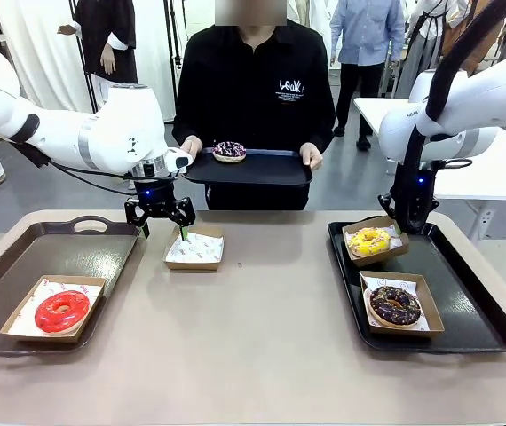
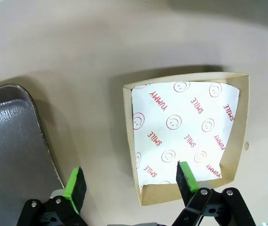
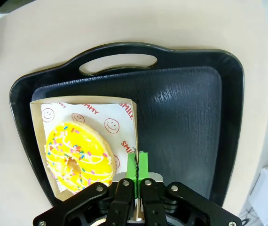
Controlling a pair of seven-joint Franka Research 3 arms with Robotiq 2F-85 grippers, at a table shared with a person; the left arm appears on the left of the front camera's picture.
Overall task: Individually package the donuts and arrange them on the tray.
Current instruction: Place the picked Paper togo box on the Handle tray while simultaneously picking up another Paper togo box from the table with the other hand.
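Here, from left to right: a dark left tray [image 1: 22, 257] at the table's left edge carries a paper-lined box with the red donut [image 1: 61, 311] near the tray's front. The left gripper [image 1: 159, 213] hangs with jaws spread wide over the near rim of an empty paper-lined box [image 2: 185, 141] on the bare table [image 1: 262, 355], just right of that tray. At the far edge a person holds a black serving tray [image 1: 262, 169] bearing the dark pink-sprinkled donut [image 1: 229, 151]. The right tray [image 1: 466, 302] holds the boxed yellow donut [image 3: 77, 157] at its back-left corner and the boxed chocolate donut [image 1: 394, 305] nearer the front. The right gripper [image 3: 137, 170] is pressed fully closed, pinching the edge of the yellow donut's box wall.

The step in hand appears to be setting the boxed yellow donut on the right tray. It would go best if the box stayed square while it is set flat onto the tray.

The table is smooth beige laminate; a white table and standing people occupy the room behind.
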